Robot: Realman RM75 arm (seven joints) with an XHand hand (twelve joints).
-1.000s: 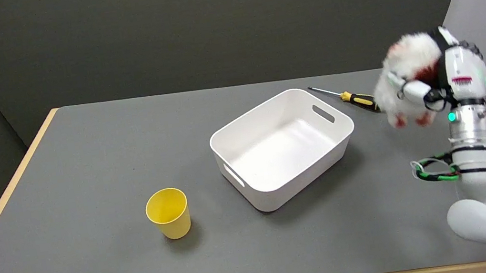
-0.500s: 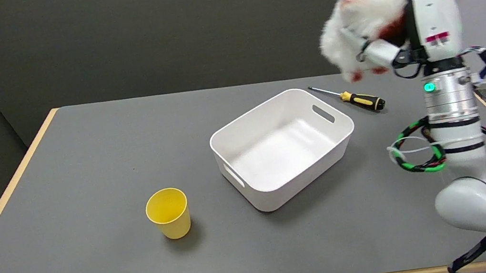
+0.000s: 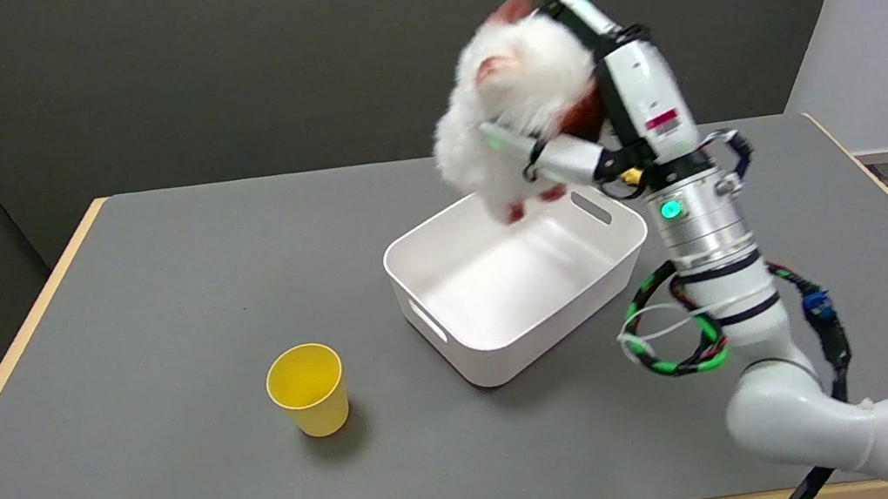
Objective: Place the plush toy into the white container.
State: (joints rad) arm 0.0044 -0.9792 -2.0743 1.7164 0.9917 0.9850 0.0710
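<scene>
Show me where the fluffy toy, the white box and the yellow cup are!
plush toy (image 3: 525, 88), head view, on its white furry body.
white container (image 3: 513, 355), head view, on its near outer wall.
yellow cup (image 3: 318, 409), head view, on its outer side.

Fluffy white plush toy (image 3: 522, 97) aloft above open white container (image 3: 518, 274).

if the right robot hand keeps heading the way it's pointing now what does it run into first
Likely nothing: the right robot hand, holding the plush toy, points up-left toward the dark wall. Depth is unclear.
</scene>
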